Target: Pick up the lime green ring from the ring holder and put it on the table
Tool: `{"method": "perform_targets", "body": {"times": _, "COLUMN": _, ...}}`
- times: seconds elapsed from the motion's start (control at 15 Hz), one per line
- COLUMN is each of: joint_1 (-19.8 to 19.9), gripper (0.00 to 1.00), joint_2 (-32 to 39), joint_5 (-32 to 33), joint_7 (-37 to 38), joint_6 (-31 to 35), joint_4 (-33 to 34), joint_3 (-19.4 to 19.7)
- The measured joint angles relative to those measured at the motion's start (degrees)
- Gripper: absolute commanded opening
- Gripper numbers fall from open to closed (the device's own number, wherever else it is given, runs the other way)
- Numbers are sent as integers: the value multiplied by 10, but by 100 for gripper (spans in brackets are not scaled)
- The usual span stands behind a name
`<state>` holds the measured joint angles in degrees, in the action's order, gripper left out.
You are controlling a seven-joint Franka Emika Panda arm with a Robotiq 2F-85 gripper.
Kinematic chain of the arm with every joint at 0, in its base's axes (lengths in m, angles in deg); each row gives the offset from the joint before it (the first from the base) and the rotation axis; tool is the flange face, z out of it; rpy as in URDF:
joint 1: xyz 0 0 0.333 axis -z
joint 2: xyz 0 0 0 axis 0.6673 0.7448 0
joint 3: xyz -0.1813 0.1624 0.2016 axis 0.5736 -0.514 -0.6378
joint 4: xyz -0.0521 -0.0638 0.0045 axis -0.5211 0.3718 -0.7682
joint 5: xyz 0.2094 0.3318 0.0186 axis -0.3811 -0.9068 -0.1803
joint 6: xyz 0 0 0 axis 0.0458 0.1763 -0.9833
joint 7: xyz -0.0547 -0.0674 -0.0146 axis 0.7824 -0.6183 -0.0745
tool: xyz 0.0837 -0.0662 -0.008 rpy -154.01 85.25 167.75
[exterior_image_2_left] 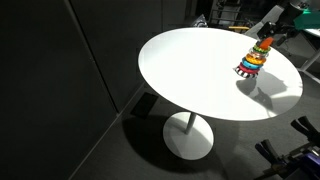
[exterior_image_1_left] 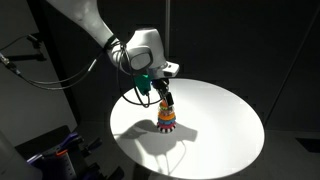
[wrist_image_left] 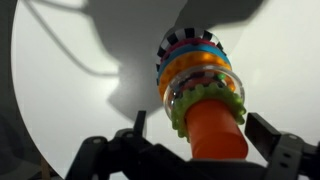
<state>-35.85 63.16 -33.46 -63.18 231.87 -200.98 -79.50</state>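
Finding one: the gripper [wrist_image_left: 200, 128] is released, its jaws wide apart, with a finger [wrist_image_left: 139, 122] on either side of the orange top piece [wrist_image_left: 216, 135]. No contact with anything can be made out in the wrist view. Finding two: the ring holder [exterior_image_1_left: 166, 120] stands upright on the table [exterior_image_1_left: 228, 135], off the middle toward the edge on the arm's side and well in from the rim in both exterior views. Finding three: the lime green ring [wrist_image_left: 179, 114] is on the holder, seated just under the orange top piece and above the clear and striped lower rings [wrist_image_left: 190, 55]. Its scalloped rim juts out past the orange piece. Whether that orange piece is the peg or a cap cannot be told.

Assessment: the ring is not yet lifted, and the step in hand is lining up over it. The ring looks to be hard, smooth plastic, so light and stiff but inclined to slip, and it is thin enough to offer little height to pinch. The best hold would be across its outer rim on opposite sides, with the jaws lowered past the orange piece and the pull made straight up. Risks: closing too high would catch the orange piece instead, and a binding ring could lift or tip the light holder.
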Motion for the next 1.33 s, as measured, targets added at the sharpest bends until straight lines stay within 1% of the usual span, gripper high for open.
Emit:
{"method": "perform_targets", "body": {"times": 0.33, "joint_1": -1, "gripper": 100, "joint_2": 12, "joint_5": -16, "joint_7": -24, "joint_6": 23, "joint_4": -9, "joint_3": -2}}
{"method": "perform_targets", "body": {"times": 0.4, "joint_1": -1, "gripper": 92, "joint_2": 12, "joint_5": -23, "joint_7": -29, "joint_6": 27, "joint_4": -11, "joint_3": -3}}
{"method": "perform_targets", "body": {"times": 0.47, "joint_1": -1, "gripper": 72, "joint_2": 13, "joint_5": -30, "joint_7": -34, "joint_6": 30, "joint_4": -13, "joint_3": -4}}
{"method": "perform_targets", "body": {"times": 0.67, "joint_1": -1, "gripper": 48, "joint_2": 14, "joint_5": -43, "joint_7": -45, "joint_6": 43, "joint_4": -16, "joint_3": -6}}
{"method": "perform_targets", "body": {"times": 1.07, "joint_1": -3, "gripper": 48, "joint_2": 14, "joint_5": -43, "joint_7": -45, "joint_6": 64, "joint_4": -16, "joint_3": -6}}
{"method": "perform_targets", "body": {"times": 1.33, "joint_1": -6, "gripper": 48, "joint_2": 0, "joint_5": -43, "joint_7": -45, "joint_6": 64, "joint_4": -16, "joint_3": -6}}
